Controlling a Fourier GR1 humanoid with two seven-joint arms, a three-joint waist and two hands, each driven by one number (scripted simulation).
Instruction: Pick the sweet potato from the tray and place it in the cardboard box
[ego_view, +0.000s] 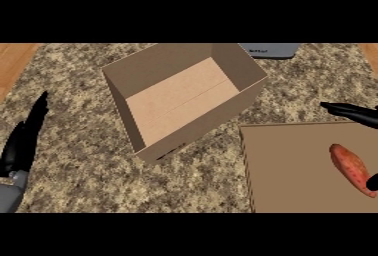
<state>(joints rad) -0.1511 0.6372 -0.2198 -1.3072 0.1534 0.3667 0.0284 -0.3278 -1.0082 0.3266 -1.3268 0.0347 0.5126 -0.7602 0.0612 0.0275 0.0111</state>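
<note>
An orange-red sweet potato (351, 168) lies on the brown tray (288, 170) at the lower right. My right hand (356, 113) enters from the right edge, one finger stretched out above the tray's far edge and another dark part showing near the potato's lower end; it does not enclose the potato. The open cardboard box (177, 95) stands in the middle, empty, its opening facing up. My left hand (22, 140) rests at the far left edge with straight fingers pointing up.
The counter top (81, 190) is speckled stone. A grey object (269, 50) sits at the back edge behind the box. Wooden strips show at the far left and right top corners.
</note>
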